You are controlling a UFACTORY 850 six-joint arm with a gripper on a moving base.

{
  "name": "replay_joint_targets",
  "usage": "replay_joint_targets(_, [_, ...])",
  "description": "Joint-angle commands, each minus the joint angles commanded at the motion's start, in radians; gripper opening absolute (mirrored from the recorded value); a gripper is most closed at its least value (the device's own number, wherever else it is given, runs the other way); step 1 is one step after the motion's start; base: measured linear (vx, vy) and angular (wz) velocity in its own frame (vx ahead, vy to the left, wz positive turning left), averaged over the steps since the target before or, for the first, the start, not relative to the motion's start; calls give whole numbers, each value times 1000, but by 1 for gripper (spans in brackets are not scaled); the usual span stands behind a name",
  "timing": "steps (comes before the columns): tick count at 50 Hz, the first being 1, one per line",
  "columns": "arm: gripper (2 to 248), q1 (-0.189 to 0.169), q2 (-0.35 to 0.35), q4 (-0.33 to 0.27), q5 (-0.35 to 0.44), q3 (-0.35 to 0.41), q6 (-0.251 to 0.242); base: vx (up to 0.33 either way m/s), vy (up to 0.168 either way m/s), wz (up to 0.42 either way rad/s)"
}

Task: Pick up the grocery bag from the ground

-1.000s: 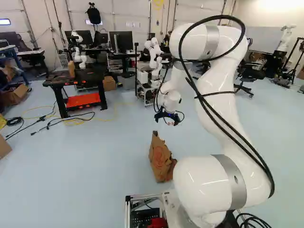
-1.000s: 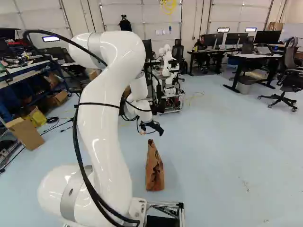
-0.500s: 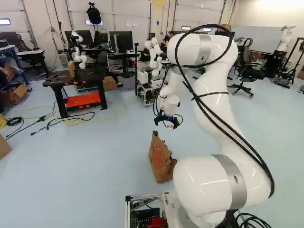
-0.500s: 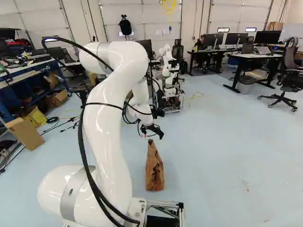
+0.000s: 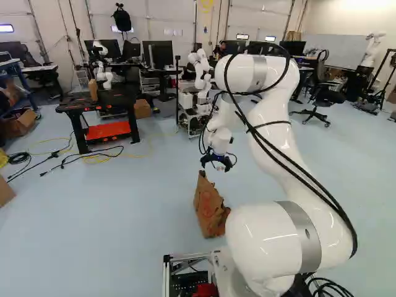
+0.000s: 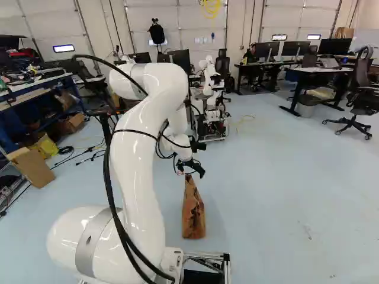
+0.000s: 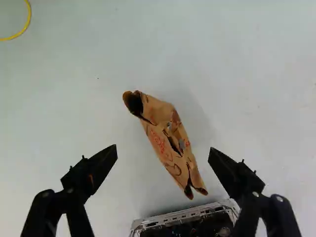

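My gripper [image 5: 216, 166] hangs above the brown paper grocery bag [image 5: 210, 207], which stands on the floor close ahead of the base. In the right base view the gripper [image 6: 190, 171] is just over the bag's top [image 6: 193, 212], apart from it as far as I can tell. Seen from the wrist, the gripper [image 7: 163, 151] has its two fingers wide apart, and the crumpled bag [image 7: 165, 136] lies below and ahead between them, slanting, touched by neither.
The base's metal frame [image 7: 185, 215] shows under the gripper, close to the bag. Farther off stand a black table with an orange shelf [image 5: 110, 131], another robot [image 6: 211, 97], an office chair [image 6: 354, 112] and a cardboard box [image 6: 31, 167]. Cables [image 5: 65, 154] lie on the floor.
My arm has lowered, bringing the gripper closer over the bag. The bag and the base have stayed where they were.
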Motion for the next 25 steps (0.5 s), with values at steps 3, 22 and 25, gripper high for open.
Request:
replay_joint_targets(3, [247,0,-11,0,0,-7,-20,0,0,0])
replay_joint_targets(22, [247,0,-81,0,0,-54,-264,0,0,0])
replay_joint_targets(25, [247,0,-93,0,0,-61,-298,0,0,0])
